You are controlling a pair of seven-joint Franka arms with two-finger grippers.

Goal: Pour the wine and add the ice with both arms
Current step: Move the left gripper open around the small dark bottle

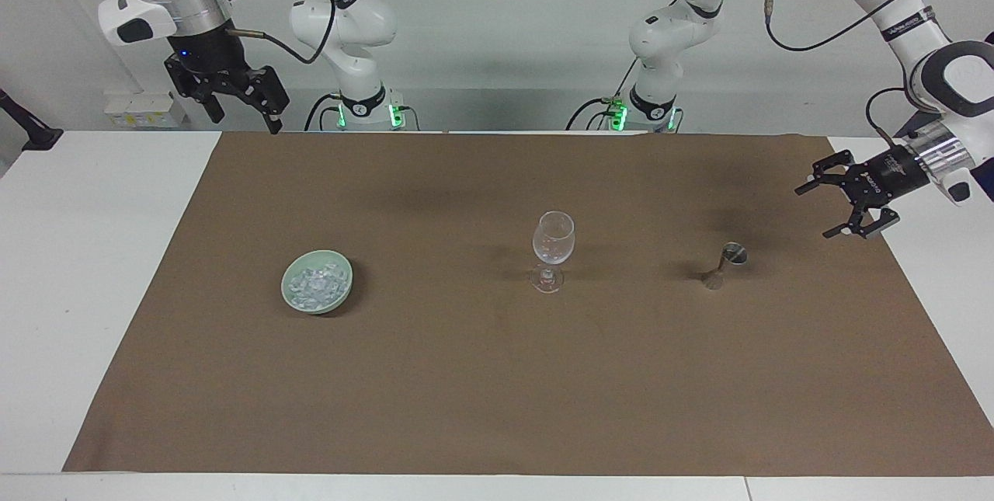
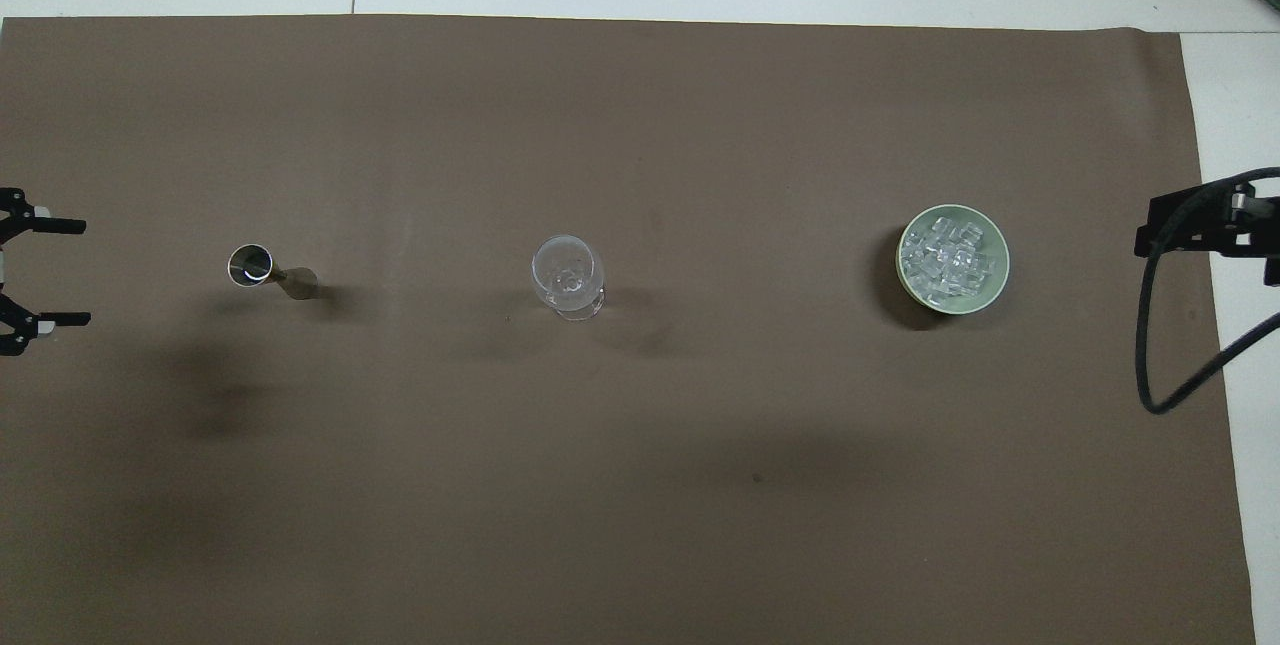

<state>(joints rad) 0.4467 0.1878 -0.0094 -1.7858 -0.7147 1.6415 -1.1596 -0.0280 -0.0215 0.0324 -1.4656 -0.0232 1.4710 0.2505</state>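
Observation:
A clear stemmed wine glass [image 1: 553,241] [image 2: 567,273] stands upright mid-cloth. Toward the left arm's end stands a small metal jigger [image 1: 726,262] [image 2: 255,265]; wine is out of view. Ice [image 1: 314,282] [image 2: 945,255] fills a pale green bowl [image 1: 289,293] [image 2: 992,287] toward the right arm's end. My left gripper [image 1: 814,212] [image 2: 82,272] hangs open and slanted over the cloth's edge, its fingertips pointing at the jigger, well apart from it. The right gripper [image 1: 245,122] waits open, high over the cloth's edge at its own end, holding nothing.
A brown cloth [image 1: 497,408] [image 2: 640,525] covers most of the white table [image 1: 78,252]. A black cable loop [image 2: 1150,345] hangs from the right arm over the cloth's edge beside the bowl.

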